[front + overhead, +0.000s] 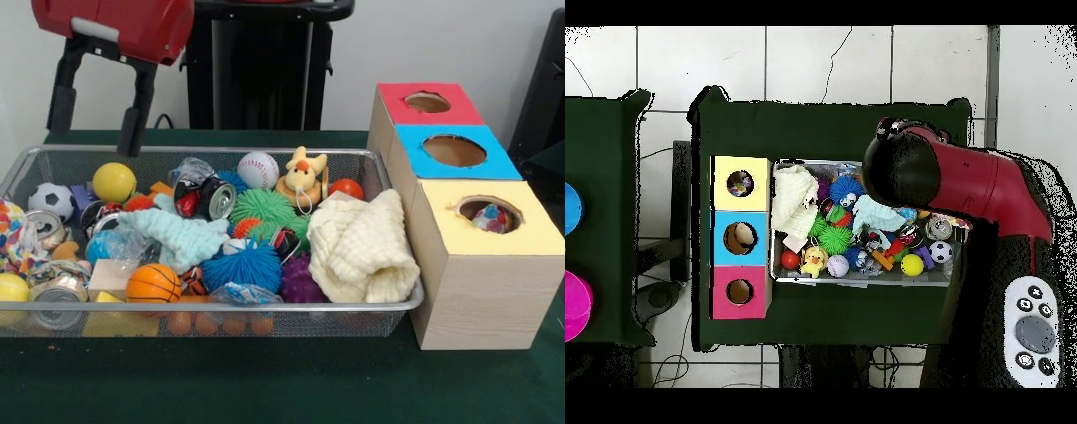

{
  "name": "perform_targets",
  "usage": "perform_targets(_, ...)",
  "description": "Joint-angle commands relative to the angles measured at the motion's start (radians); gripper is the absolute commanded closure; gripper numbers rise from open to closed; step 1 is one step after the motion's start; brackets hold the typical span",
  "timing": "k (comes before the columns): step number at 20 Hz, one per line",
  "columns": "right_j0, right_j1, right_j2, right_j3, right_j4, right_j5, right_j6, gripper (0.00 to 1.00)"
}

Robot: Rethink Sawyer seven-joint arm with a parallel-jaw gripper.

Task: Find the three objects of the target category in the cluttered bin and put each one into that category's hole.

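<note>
The wire mesh bin [221, 306] is full of toys, cans and cloths; it also shows in the overhead view [865, 282]. My gripper [94, 141] hangs open and empty above the bin's near edge, left of the middle. One polka-dot cloth [9, 231] lies bunched at the bin's left edge. Another polka-dot cloth [491, 217] shows inside the hole [470, 208] of the yellow-topped box [494, 265]. I see no third one. In the overhead view the arm [945, 180] covers the gripper and part of the bin.
A cream waffle cloth [362, 247] fills the bin's right end. A mint fuzzy cloth [177, 234] lies mid-bin among spiky balls, cans and a basketball [153, 283]. The blue-topped box [455, 152] and red-topped box [427, 102] stand behind the yellow one.
</note>
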Motion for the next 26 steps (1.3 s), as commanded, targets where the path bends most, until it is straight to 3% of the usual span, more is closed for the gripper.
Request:
perform_targets(1, -0.045, 0.003, 0.174, 0.118, -0.109, 0.039, -0.283, 0.0)
perform_targets(7, -0.169, 0.009, 0.287, 0.185, -0.144, 0.025, -0.35, 0.0)
perform_targets(13, -0.246, 0.016, 0.356, 0.234, -0.208, -0.034, -0.309, 0.0)
perform_targets(18, -0.294, 0.035, 0.398, 0.251, -0.246, -0.028, -0.285, 0.0)
perform_targets(26, -0.331, 0.065, 0.435, 0.296, -0.302, -0.096, -0.185, 0.0)
